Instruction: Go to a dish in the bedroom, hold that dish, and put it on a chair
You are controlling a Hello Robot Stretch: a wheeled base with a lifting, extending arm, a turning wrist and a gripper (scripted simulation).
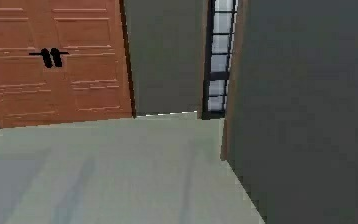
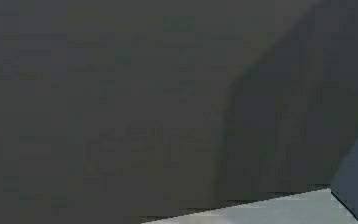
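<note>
A double wooden door (image 1: 57,60) with two black handles (image 1: 51,57) stands at the forward view's left, across a pale floor (image 1: 117,170). A dark grey wall (image 1: 307,110) rises close by on the forward view's right. In the arm side view a dark grey wall (image 2: 117,100) stands close, meeting another wall at a corner (image 2: 237,100).
A dark-framed window or glazed panel (image 1: 220,55) runs up beside the grey wall section (image 1: 165,55) right of the door. A strip of pale floor (image 2: 257,212) shows at the arm side view's bottom right. Free floor lies toward the door.
</note>
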